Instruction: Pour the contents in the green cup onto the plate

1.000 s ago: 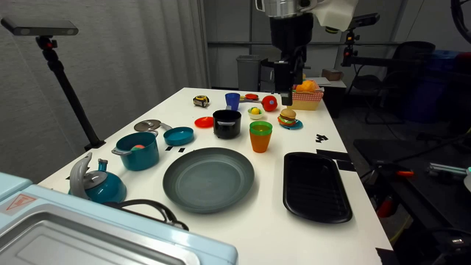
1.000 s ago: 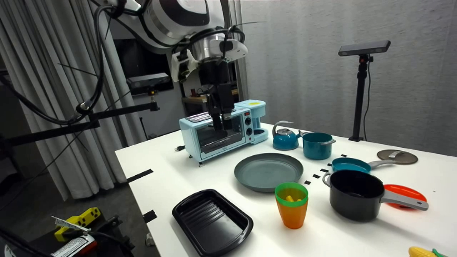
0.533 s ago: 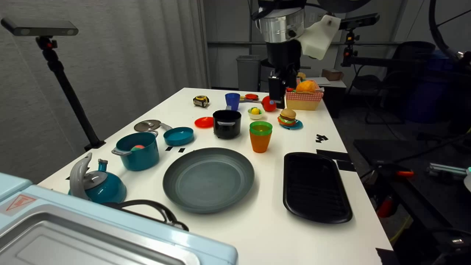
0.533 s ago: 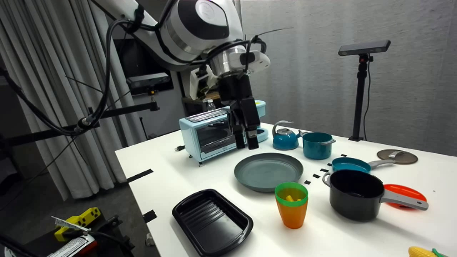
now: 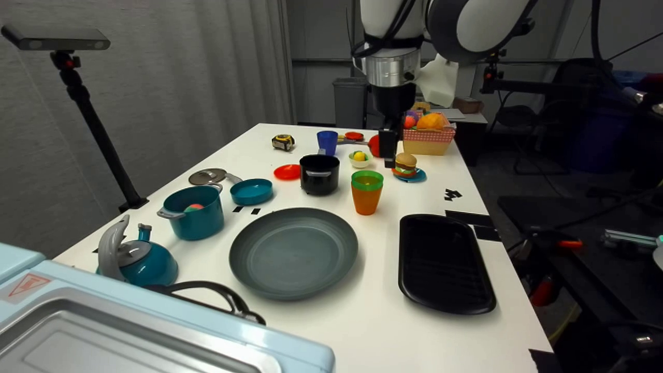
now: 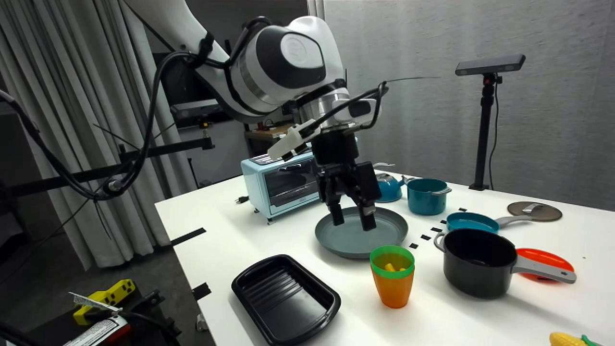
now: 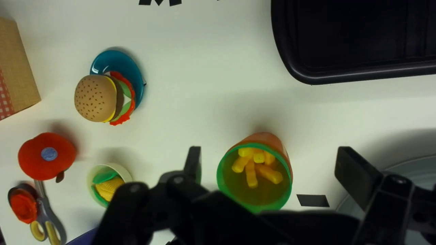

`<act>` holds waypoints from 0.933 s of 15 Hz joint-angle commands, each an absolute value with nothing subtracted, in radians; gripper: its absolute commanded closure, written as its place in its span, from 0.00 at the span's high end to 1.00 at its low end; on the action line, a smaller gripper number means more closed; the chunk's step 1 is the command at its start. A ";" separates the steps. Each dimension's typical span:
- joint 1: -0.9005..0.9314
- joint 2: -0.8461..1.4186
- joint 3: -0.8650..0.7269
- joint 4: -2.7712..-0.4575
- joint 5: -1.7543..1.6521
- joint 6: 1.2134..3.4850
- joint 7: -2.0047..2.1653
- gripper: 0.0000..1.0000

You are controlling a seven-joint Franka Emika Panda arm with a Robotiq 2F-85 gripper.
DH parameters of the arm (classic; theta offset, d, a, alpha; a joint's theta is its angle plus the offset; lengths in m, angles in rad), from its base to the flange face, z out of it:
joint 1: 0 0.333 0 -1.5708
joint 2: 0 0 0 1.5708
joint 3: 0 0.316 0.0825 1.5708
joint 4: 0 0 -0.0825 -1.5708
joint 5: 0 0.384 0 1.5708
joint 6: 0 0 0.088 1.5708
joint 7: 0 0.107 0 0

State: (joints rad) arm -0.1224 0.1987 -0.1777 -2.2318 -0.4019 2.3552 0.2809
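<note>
The green cup (image 5: 367,181) stands upright on the white table, nested in an orange cup (image 5: 366,201). It shows also in an exterior view (image 6: 399,275) and in the wrist view (image 7: 220,173). The contents, several yellow sticks (image 7: 251,173), lie inside it. The plate (image 5: 293,254) lies flat beside the cups; part of it shows in the wrist view (image 7: 417,170). My gripper (image 6: 353,222) is open and empty, above cup height and apart from the cups. In the wrist view the green cup appears between the spread fingers of the gripper (image 7: 271,168), closer to the left finger.
A black tray (image 6: 286,298) lies near the cups. A black pot (image 6: 480,264) with a long handle stands on their other side. A toy hamburger (image 7: 95,98), a small bowl (image 7: 124,173) and a red toy apple (image 7: 46,154) are close by. A toaster oven (image 6: 288,185) stands beyond the plate.
My gripper has come down and closer to the cups, moving right in an exterior view, and its wrist has tilted. The cups and the plate have not moved.
</note>
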 commanded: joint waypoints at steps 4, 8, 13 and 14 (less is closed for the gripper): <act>-0.118 0.221 -0.193 -2.232 -0.398 2.374 0.220 1.00; -0.118 0.221 -0.193 -2.232 -0.398 2.374 0.216 1.00; -0.104 0.226 -0.210 -2.233 -0.447 2.404 0.312 1.00; -0.102 0.226 -0.215 -2.234 -0.467 2.420 0.331 1.00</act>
State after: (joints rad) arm -0.1215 0.2216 -0.1873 -2.2328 -0.4070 2.3765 0.2607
